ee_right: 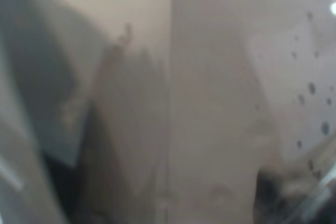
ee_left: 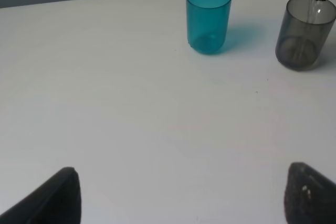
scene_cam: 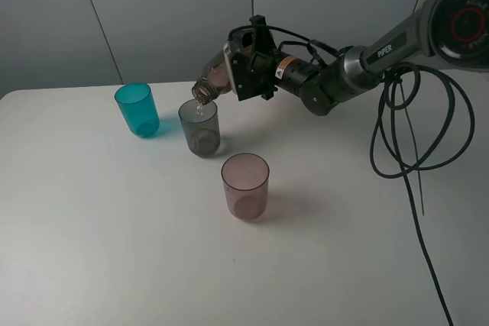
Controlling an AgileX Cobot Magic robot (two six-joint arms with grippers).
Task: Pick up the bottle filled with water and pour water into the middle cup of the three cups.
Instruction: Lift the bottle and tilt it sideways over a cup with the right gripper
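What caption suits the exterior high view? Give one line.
The right gripper tips the bottle over the middle cup; the teal cup and pink cup stand aside.

Body of bottle [scene_cam: 211, 82] largely hidden behind right gripper [scene_cam: 246, 66] in exterior view; only neck and shoulder seen. In left wrist view, bottle cropped by frame edge, only mouth shown. Fingers [ee_left: 55, 198] of left gripper [ee_left: 181, 198] cut off at frame edge. Right wrist view blurred throughout; finger contact not resolved.

Right arm outstretched, wrist rolled, right gripper [scene_cam: 243, 74] clamped on the bottle [scene_cam: 212, 82]; left gripper [ee_left: 181, 198] spread wide.
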